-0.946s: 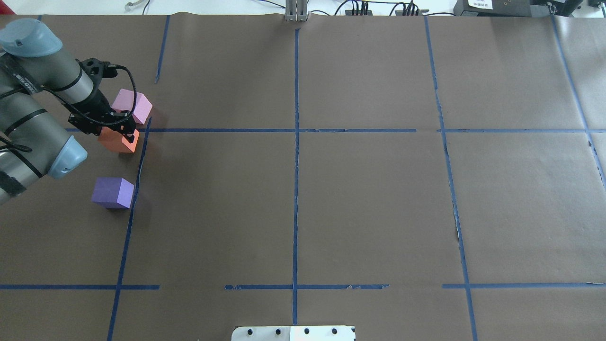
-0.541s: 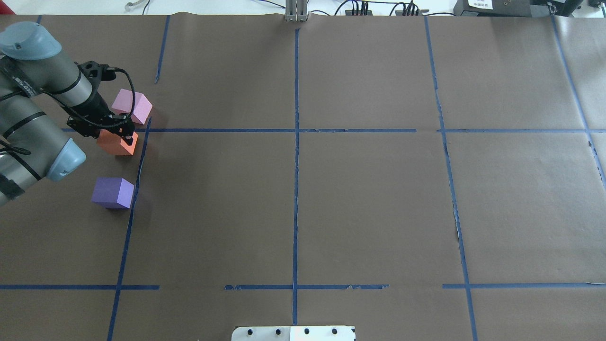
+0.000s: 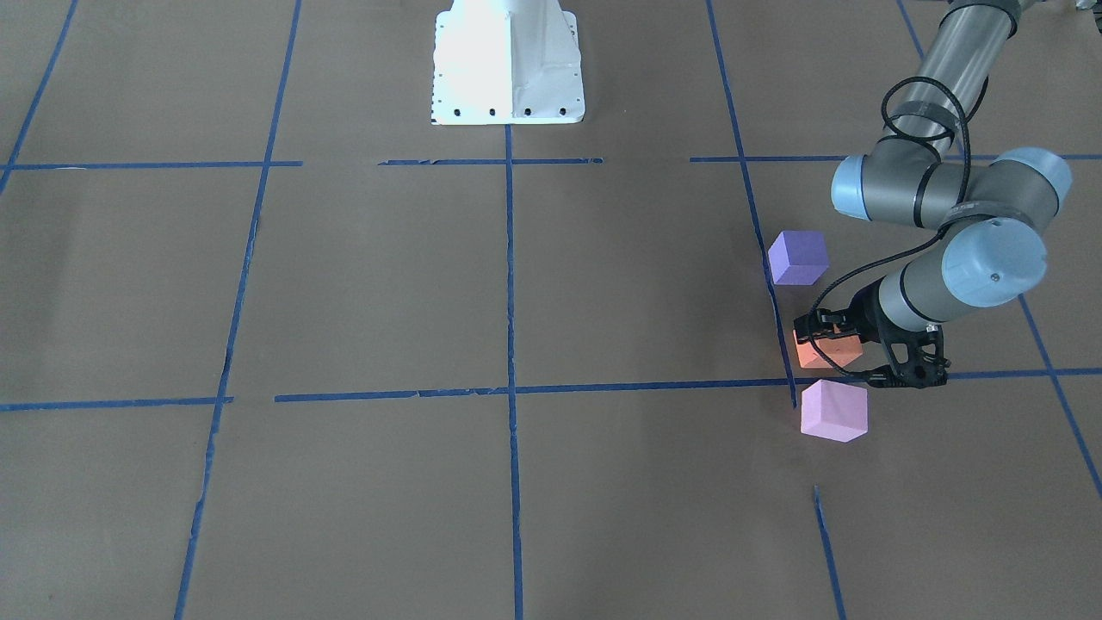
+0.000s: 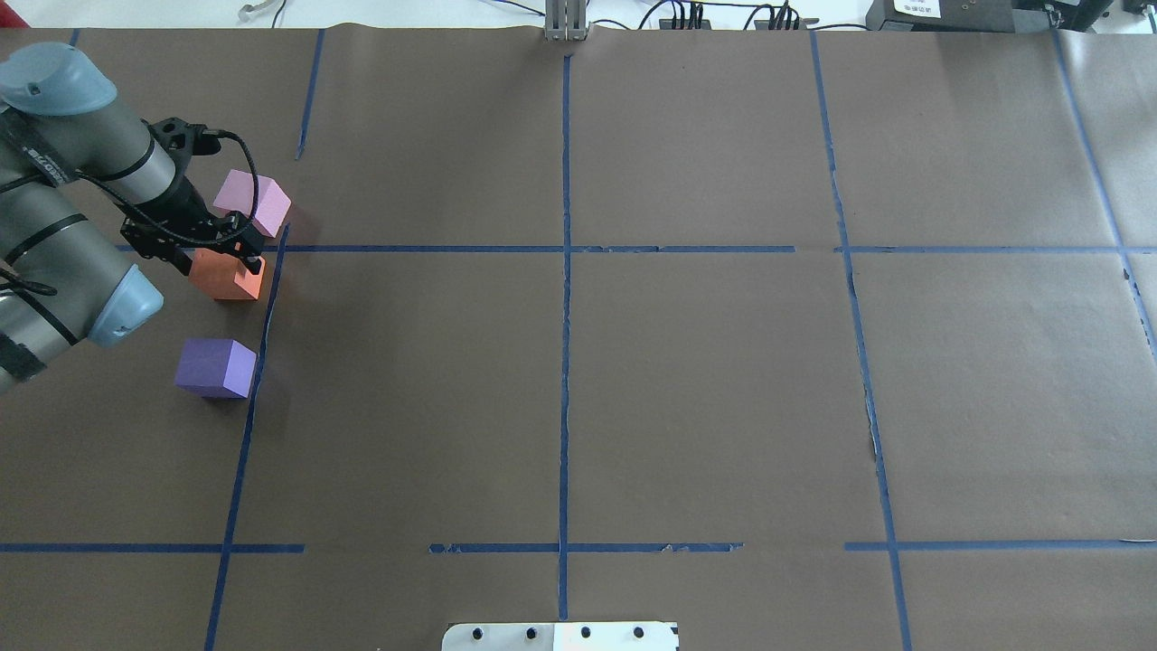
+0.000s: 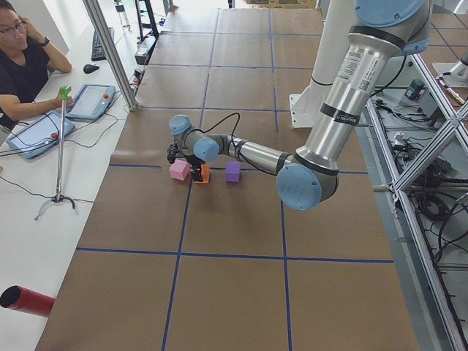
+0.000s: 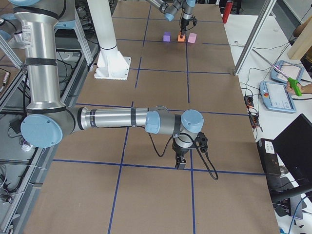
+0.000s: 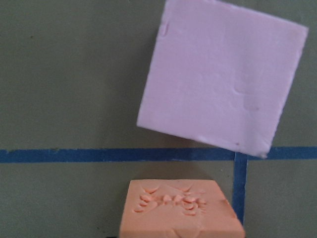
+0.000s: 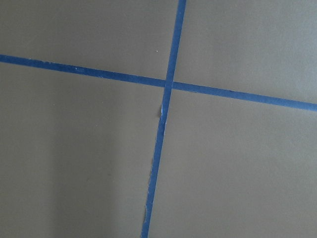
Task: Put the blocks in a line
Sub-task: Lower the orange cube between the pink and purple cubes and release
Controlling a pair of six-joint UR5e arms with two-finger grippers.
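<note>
Three cubes sit in a row at the table's left side. The orange block (image 4: 224, 280) (image 3: 826, 353) lies between the pale pink block (image 4: 253, 201) (image 3: 832, 411) on the far side and the violet block (image 4: 215, 367) (image 3: 798, 257) on the near side. My left gripper (image 4: 224, 262) (image 3: 839, 353) straddles the orange block from above and is opening around it, at table height. The left wrist view shows the orange block (image 7: 181, 210) just below the tilted pink block (image 7: 223, 79). My right gripper (image 6: 181, 165) hangs over bare table far away; I cannot tell whether it is open or shut.
Blue tape lines (image 4: 565, 271) divide the brown table into squares. The white robot base (image 3: 508, 60) stands at the table's near middle edge. An operator (image 5: 22, 66) with tablets sits beyond the far edge. Cables and boxes (image 4: 958, 14) line the far edge.
My left gripper has shifted slightly left and toward the robot with the orange block, which now sits a little farther from the pink block. The pink and violet blocks have not moved.
</note>
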